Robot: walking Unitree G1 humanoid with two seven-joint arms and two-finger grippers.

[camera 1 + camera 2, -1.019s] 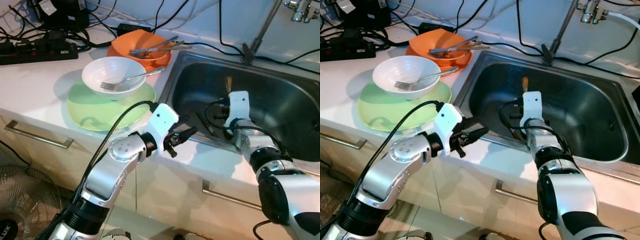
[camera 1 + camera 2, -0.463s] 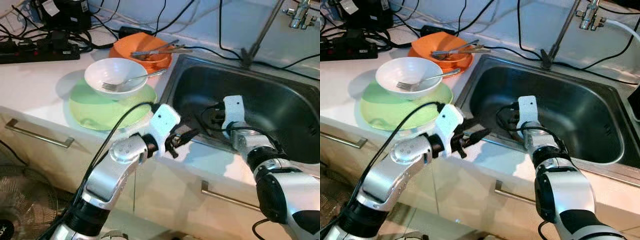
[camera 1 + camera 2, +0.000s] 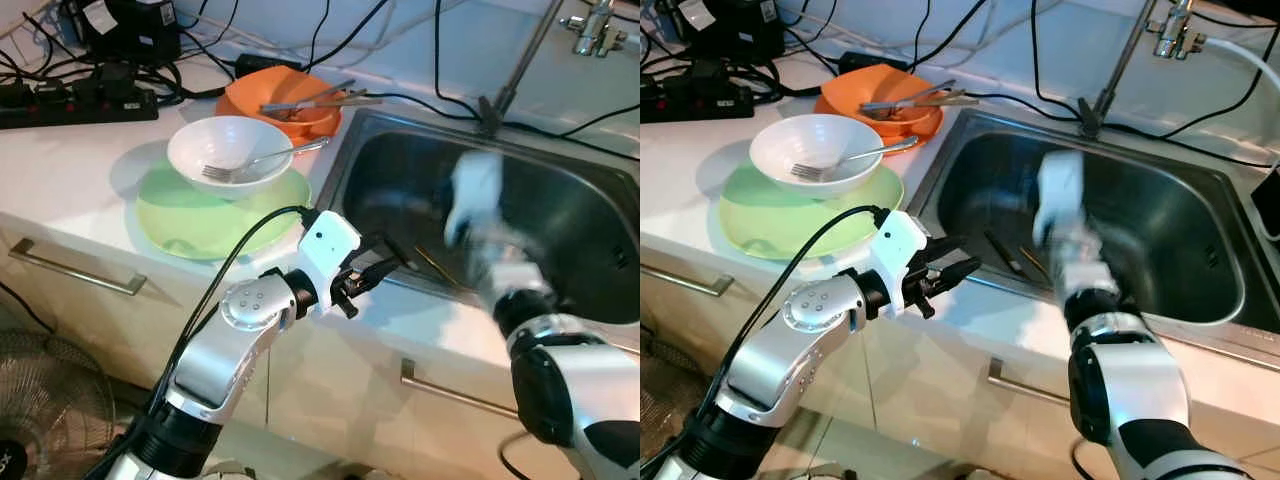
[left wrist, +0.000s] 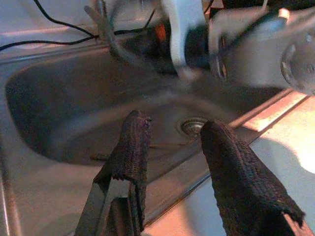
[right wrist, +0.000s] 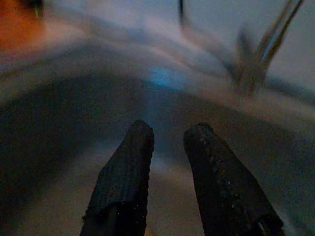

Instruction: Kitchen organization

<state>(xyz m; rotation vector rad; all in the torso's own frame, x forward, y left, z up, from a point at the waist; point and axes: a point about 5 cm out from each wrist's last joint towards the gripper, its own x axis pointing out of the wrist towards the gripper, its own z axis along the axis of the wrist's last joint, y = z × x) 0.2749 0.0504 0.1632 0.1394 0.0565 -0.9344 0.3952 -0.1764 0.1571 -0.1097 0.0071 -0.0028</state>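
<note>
My right gripper (image 5: 165, 147) is parted, holding nothing, blurred above the sink (image 3: 1200, 310); the chopsticks (image 3: 1010, 258) lie on the basin floor just below it; my left gripper (image 3: 385, 262), also parted and empty, hovers at the near rim; a fast swing risks clipping that rim or the tap pipe (image 3: 1118, 62); open basin lies beyond.

1. Bowl (image 3: 230, 153): white.
2. Plate (image 3: 200, 215) beneath it: pale green.
3. Second bowl (image 3: 290, 100): orange.
4. Sink (image 3: 560, 215): grey steel.
5. Tabletop (image 3: 60, 170): white.
6. Fingers (image 4: 129, 147): black, woven texture.
</note>
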